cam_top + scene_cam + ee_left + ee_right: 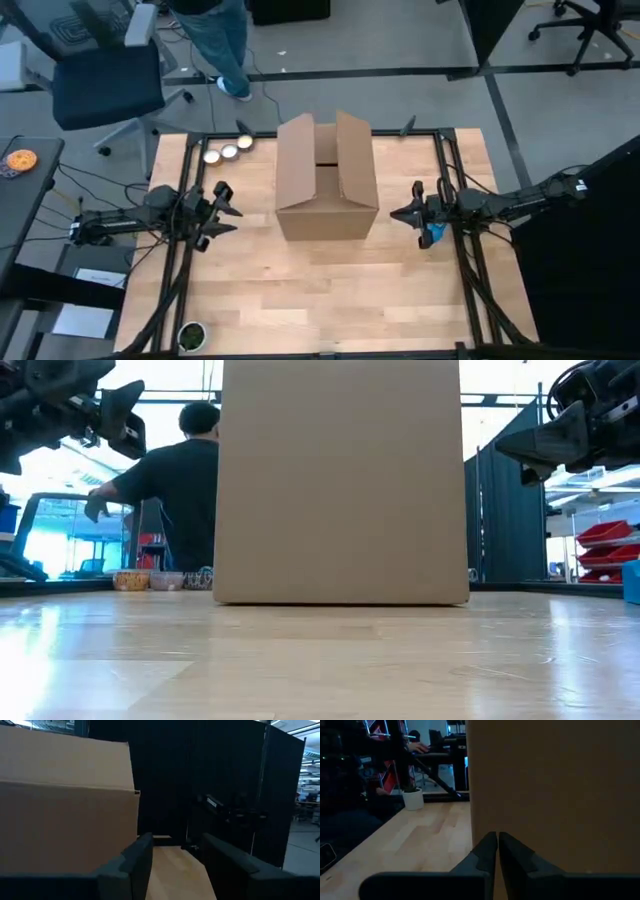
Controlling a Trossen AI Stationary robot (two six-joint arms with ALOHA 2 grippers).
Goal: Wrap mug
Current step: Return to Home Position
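The mug is hidden, presumably inside the cardboard box (327,180) at the centre of the high view, its top flaps folded over with a dark gap. The left gripper (228,210) hangs spread at centre-left. The right gripper (396,213) sits pinched empty at centre-right. Packing looks done, so the next move calls for parking both arms clear.

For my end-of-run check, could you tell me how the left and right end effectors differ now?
The left end effector is open; the right end effector is shut. The left sits left of the cardboard box, the right on its right. Both are empty and clear of the box.
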